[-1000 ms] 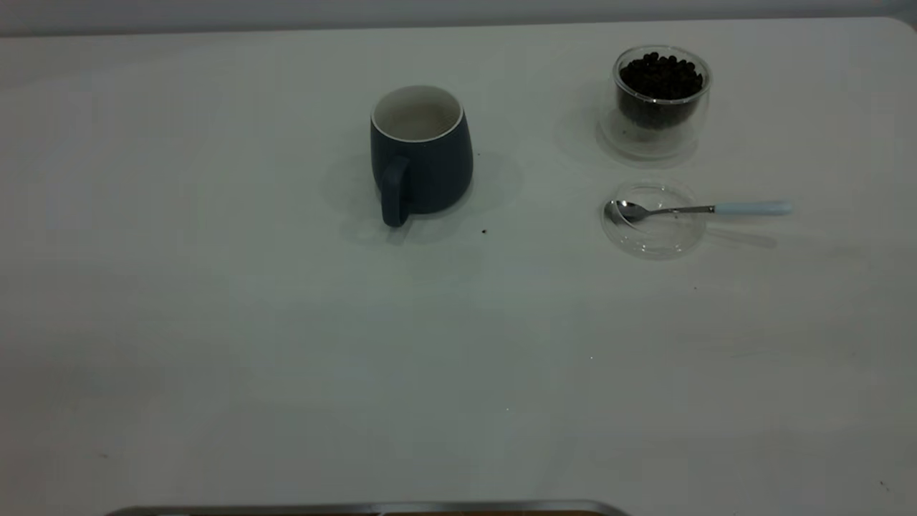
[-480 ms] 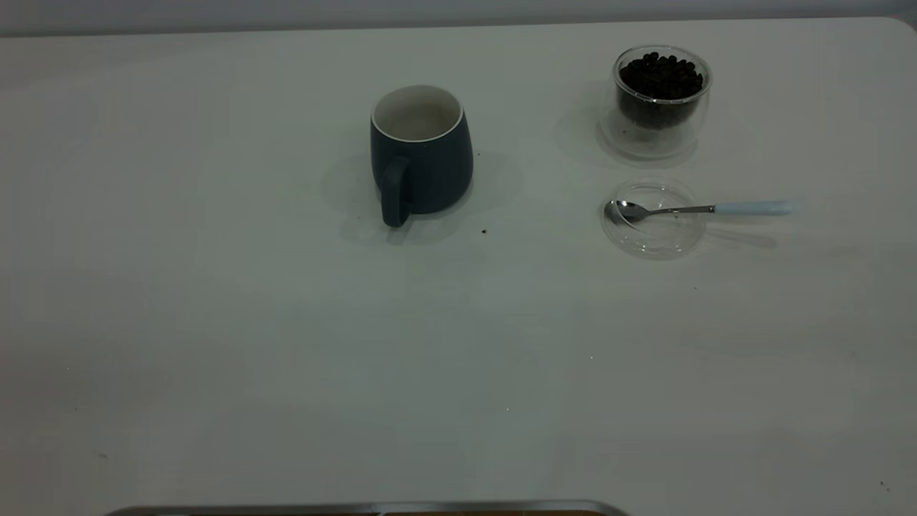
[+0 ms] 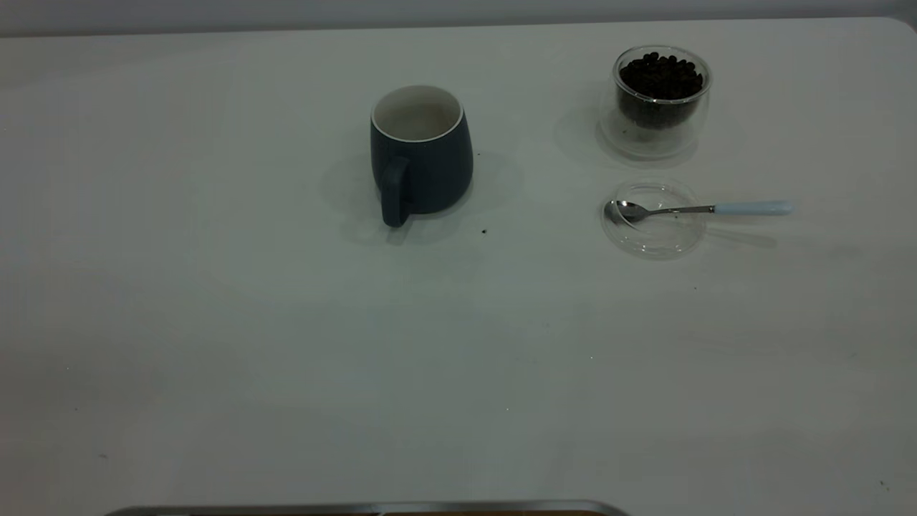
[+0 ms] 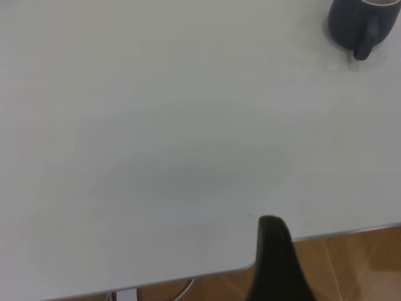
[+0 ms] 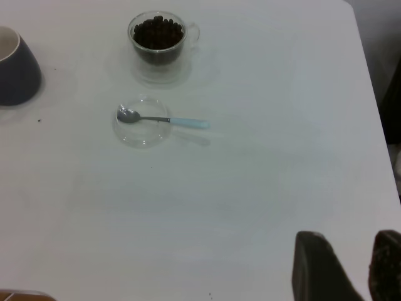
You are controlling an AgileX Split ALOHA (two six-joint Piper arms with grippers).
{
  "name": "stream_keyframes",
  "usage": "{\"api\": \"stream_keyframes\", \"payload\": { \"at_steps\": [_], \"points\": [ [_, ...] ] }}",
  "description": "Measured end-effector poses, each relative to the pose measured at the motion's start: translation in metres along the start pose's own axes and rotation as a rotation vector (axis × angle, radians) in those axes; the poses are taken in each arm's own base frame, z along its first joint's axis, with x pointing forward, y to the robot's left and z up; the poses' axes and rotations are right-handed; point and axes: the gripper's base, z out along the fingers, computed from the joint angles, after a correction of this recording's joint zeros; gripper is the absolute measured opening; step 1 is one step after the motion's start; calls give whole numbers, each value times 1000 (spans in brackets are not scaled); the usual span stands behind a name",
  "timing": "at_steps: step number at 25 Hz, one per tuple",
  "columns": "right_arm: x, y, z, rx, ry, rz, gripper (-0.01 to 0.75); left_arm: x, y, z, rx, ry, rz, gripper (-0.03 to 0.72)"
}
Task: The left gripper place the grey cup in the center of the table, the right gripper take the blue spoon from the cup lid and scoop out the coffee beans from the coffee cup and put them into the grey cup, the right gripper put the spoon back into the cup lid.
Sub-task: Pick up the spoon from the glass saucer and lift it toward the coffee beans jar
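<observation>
The grey cup point(image 3: 421, 154) stands upright near the table's middle, its handle toward the near edge; it also shows as the grey cup point(image 4: 363, 25) and the grey cup point(image 5: 15, 69). To its right the coffee cup point(image 3: 660, 100) holds coffee beans point(image 3: 660, 75). In front of it lies the cup lid point(image 3: 653, 218) with the blue spoon point(image 3: 698, 209) across it, bowl on the lid and handle pointing right. Neither gripper shows in the exterior view. My left gripper point(image 4: 272, 251) hangs over the table's near edge, far from the grey cup. My right gripper point(image 5: 349, 235) is open and empty, well short of the cup lid point(image 5: 143, 128).
A metal strip point(image 3: 358, 507) runs along the table's near edge. Wooden floor point(image 4: 351, 263) lies past that edge. The table's right edge point(image 5: 376, 125) is close to the right arm. A dark speck point(image 3: 484, 231) lies beside the grey cup.
</observation>
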Motion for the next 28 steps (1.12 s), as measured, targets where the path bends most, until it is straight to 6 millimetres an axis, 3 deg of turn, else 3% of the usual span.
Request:
{"api": "stream_keyframes", "payload": {
  "at_steps": [24, 28],
  "points": [
    [0, 2, 0, -23, -1, 24, 241, 0, 0, 0, 0, 0, 0, 555],
    [-4, 3, 1, -30, -10, 97, 315, 0, 0, 0, 0, 0, 0, 555]
  ]
}}
